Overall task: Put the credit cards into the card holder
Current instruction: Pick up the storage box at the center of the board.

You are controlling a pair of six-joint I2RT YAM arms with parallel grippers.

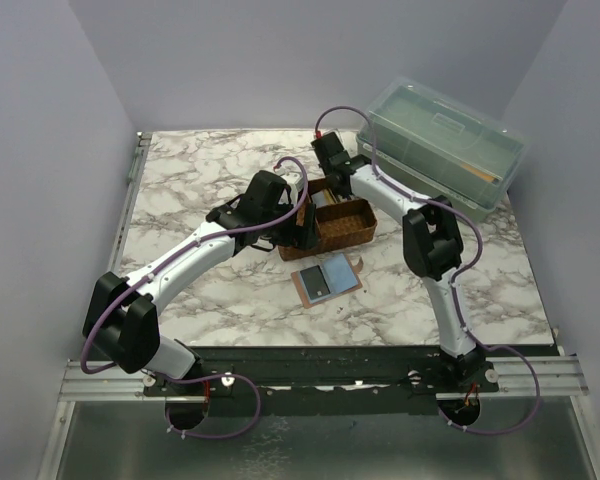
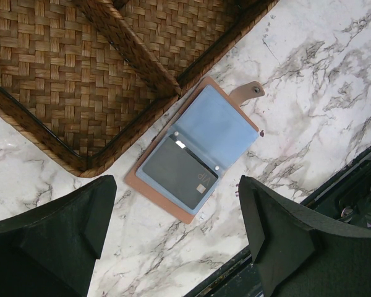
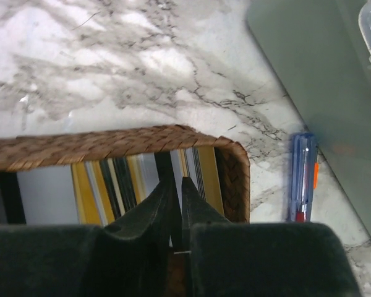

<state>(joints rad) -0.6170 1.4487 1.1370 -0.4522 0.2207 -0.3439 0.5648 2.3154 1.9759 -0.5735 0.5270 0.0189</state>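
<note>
Fetching; right gripper (image 3: 178, 183) pinched together among credit cards (image 3: 105, 185) in woven tray (image 3: 236, 179), hold uncertain; left gripper (image 2: 176, 204) spread near card holder (image 2: 201, 145) at tray's six o'clock; next: single-card lift.

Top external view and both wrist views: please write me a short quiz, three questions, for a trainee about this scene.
1. True or false: the card holder lies open on the table, outside the woven tray.
2. Where do most credit cards stand? A: in the woven tray. B: in the card holder. C: on the table.
3. Fill in: the left gripper hangs with jaws ____ above the card holder.
Key: 1 true; 2 A; 3 open.
</note>
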